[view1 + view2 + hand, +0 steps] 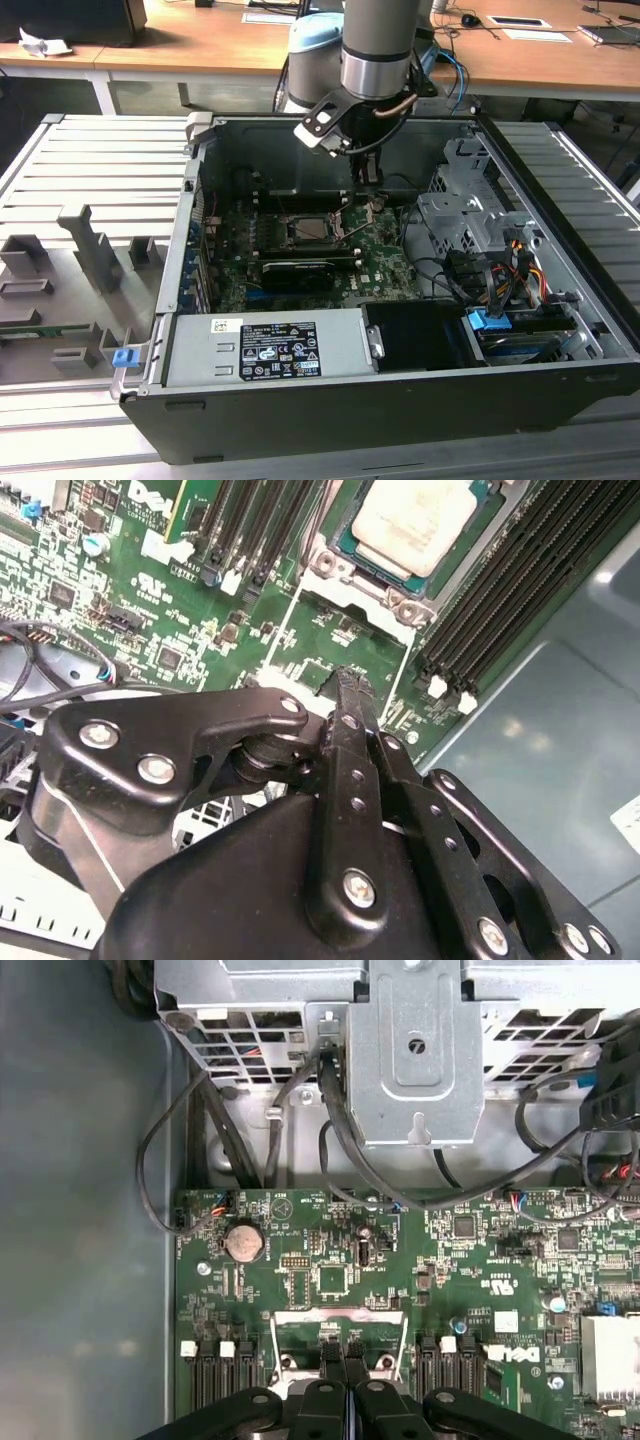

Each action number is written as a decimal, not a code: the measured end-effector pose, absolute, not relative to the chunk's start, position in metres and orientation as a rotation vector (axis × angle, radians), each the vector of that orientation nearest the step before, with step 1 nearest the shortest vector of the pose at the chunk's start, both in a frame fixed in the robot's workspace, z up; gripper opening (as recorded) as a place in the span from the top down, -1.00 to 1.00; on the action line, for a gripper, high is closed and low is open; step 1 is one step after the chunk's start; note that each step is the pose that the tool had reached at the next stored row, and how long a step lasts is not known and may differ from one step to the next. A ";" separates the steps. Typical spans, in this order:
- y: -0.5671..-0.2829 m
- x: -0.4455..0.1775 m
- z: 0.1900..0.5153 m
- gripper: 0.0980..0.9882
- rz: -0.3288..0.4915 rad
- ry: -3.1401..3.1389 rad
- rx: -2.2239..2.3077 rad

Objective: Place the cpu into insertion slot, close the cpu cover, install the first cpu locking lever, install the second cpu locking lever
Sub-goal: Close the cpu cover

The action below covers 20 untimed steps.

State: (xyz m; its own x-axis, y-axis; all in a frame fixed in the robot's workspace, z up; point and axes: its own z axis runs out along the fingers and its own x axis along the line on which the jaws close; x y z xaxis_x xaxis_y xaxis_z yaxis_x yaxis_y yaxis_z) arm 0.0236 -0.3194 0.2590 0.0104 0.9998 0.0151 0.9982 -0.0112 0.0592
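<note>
The claw hangs inside the open computer case, low over the green board. It is just beside the socket, on the exterior view's right of it. In both wrist views its fingers are pressed together with nothing seen between them, and the tip is above bare board, apart from the socket's rim.

The chip lies flat in the socket, its dull grey face up. A silvery metal frame borders it, but I cannot tell whether that frame is latched.

Long black memory slots run along both sides of the socket. In the exterior view a long black block sits just on the near side of the socket. A labelled grey power box lies nearer the camera. A silver drive cage stands near the claw, and black cables trail from it down to the board beside a coin battery. More cables bunch at the exterior view's right.

The case rests on a grey slatted surface that also carries grey holders.
</note>
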 end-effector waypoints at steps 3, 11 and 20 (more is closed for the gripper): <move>-0.319 0.025 0.258 0.98 0.081 2.187 2.210; -0.319 0.032 0.258 0.98 0.082 2.187 2.210; -0.319 0.039 0.258 0.98 0.082 2.187 2.210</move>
State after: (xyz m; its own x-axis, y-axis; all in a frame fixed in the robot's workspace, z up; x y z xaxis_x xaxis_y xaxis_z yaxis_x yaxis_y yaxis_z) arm 0.0392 -0.3194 0.2579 0.0104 0.9998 0.0152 0.9982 -0.0113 0.0592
